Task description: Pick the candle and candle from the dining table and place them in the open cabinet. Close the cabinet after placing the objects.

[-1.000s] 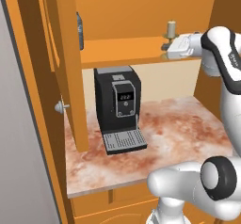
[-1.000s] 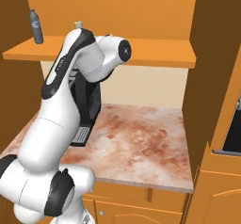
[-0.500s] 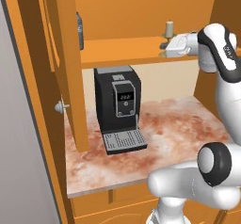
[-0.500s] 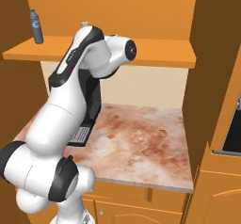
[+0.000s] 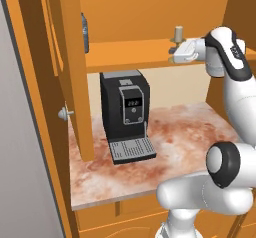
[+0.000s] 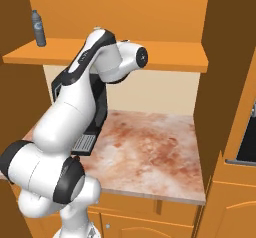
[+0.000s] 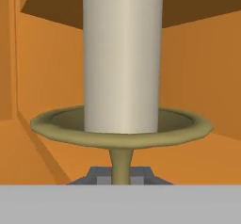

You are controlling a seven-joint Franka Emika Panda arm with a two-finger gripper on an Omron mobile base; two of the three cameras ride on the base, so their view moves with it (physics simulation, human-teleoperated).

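Observation:
A pale candle [image 7: 122, 58] stands upright in a brass-gold holder. My gripper [image 7: 121, 173] is shut on the holder's thin stem, below its dish. In the left base view my gripper [image 5: 176, 50] holds the candle [image 5: 178, 33] over the inner shelf [image 5: 130, 49] of the orange cabinet, towards its right end. I cannot tell whether the holder's foot touches the shelf. In the right base view the arm reaches up to the shelf [image 6: 165, 57] and hides the hand.
A grey-blue bottle [image 6: 38, 28] stands at the shelf's left end, partly behind the open cabinet door [image 5: 70, 67]. A black coffee machine [image 5: 126, 114] sits on the marbled counter [image 5: 175, 142] under the shelf. The cabinet's side wall [image 6: 220, 72] rises at the right.
The hand has moved a little to the left and further in over the shelf, carrying the candle. The arm's upper links have swung higher. The gripper has stayed shut.

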